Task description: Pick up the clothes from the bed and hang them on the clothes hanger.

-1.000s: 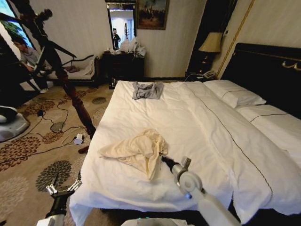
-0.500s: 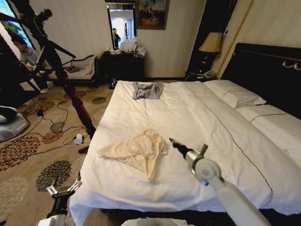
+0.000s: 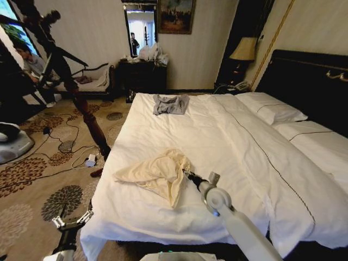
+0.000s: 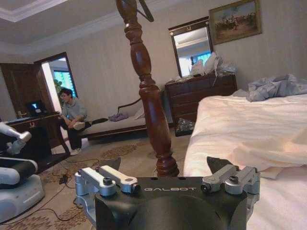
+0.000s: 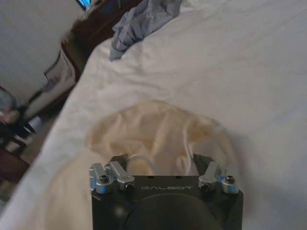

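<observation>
The clothes, a crumpled cream shirt (image 3: 157, 173), lie on the near left part of the bed (image 3: 228, 136). My right gripper (image 3: 187, 174) is at the shirt's right edge. In the right wrist view it (image 5: 159, 162) is open and low over the cream fabric (image 5: 158, 127), with a fold lying between the fingers. Beside the bed's near left corner my left gripper (image 3: 70, 222) hangs open and holds nothing; it (image 4: 165, 167) faces the room. A thin black bar (image 3: 70, 56) juts from the coat stand, and I cannot tell whether it is the clothes hanger.
A small grey garment (image 3: 170, 104) lies at the bed's far left end. The dark wooden coat stand (image 3: 87, 111) leans over the patterned carpet left of the bed, with cables at its foot. Pillows (image 3: 272, 109) and the black headboard (image 3: 310, 81) are on the right.
Half a second ago my right gripper was lifted off to the right of the shirt. It has come back left and down to the shirt's edge. The left arm has not moved.
</observation>
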Tool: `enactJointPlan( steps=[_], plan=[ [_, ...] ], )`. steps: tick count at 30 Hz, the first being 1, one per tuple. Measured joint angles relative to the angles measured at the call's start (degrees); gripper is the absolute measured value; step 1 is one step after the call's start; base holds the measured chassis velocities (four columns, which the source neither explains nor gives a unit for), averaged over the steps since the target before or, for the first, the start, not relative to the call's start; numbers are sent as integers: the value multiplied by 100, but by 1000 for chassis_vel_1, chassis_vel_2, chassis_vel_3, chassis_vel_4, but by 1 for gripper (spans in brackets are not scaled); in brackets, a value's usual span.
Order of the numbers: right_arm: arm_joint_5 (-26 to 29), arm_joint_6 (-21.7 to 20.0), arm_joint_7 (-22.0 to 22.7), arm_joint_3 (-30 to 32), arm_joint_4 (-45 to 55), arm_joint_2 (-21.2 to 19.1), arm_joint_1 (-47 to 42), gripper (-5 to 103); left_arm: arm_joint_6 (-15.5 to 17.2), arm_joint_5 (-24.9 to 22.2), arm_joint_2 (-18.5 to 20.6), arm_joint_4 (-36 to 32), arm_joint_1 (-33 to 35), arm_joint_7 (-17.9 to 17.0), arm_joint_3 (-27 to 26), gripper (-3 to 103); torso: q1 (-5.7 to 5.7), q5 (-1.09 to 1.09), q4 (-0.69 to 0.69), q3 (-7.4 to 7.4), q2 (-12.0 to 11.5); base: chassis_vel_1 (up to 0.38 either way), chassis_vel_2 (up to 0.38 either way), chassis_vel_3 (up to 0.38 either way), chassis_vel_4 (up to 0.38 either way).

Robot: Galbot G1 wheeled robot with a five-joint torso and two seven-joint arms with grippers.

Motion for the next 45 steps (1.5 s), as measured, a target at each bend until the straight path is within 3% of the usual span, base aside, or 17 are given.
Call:
enactJointPlan(
  steps=[5,6,12,16,17,18,27,30,32,33,34,36,38,39,40,41,45],
  plan=[
    [351,-2,196,-27,-195,201,263,90,-6,-5,-16,63,-24,-12,-5,100,0,0,-2,0,0,0,0,0,0],
    [390,-14,262,-47,-284,250,324,99,-14,-2,-30,92,-31,-13,9,100,0,0,0,0,0,0,0,0,0],
    [386,-44,288,-83,-386,275,385,103,-36,-6,-35,131,-39,-20,7,100,-1,0,-2,0,0,0,0,0,0],
    [330,-46,257,-87,-420,280,402,94,-49,-20,-26,147,-43,-31,-12,100,-1,0,-2,0,0,0,0,0,0],
    [285,-46,227,-83,-439,288,406,83,-54,-21,-24,148,-41,-33,-13,100,-1,0,-2,0,0,0,0,0,0],
    [261,-44,214,-78,-448,291,408,83,-57,-21,-23,148,-40,-33,-13,100,-1,0,-2,0,0,0,0,0,0],
    [-131,42,21,-39,-614,297,401,51,-74,-19,-11,119,-5,-37,-11,100,-1,0,-2,0,0,0,0,0,0],
    [-431,55,-38,-43,-716,277,394,35,-86,-24,1,99,18,-39,-33,100,-1,0,-1,0,0,0,0,0,0],
    [-465,64,-57,-44,-731,266,391,35,-89,-27,2,97,21,-39,-38,100,-1,1,-2,0,0,0,0,0,0],
    [-479,81,-84,-44,-734,254,388,30,-93,-32,4,95,25,-40,-45,100,-1,1,-2,0,0,0,0,0,0],
    [-489,137,-175,-35,-731,230,379,19,-96,-42,8,95,31,-41,-57,100,-1,1,-1,0,0,0,0,0,0],
    [-498,183,-272,-22,-705,204,369,19,-97,-49,11,95,32,-41,-65,100,-1,1,-1,0,0,0,0,0,0],
    [-541,322,-581,16,-609,112,341,8,-98,-69,17,95,31,-42,-77,100,-1,0,-1,0,0,0,0,0,0],
    [-541,322,-581,16,-609,112,341,8,-98,-69,17,95,31,-42,-77,100,-1,0,-1,0,0,0,0,0,0],
    [-590,388,-742,36,-567,51,326,3,-98,-79,18,95,29,-43,-80,100,-2,1,-1,0,0,0,0,0,0],
    [-745,583,-1332,202,-350,-399,289,1,-98,-126,28,93,7,-45,-91,100,-1,2,-1,0,0,0,0,0,0],
    [-628,624,-1644,537,-185,-1000,497,1,-96,-182,45,92,-13,-47,-95,100,-1,2,-3,0,0,0,0,0,0]
  ],
)
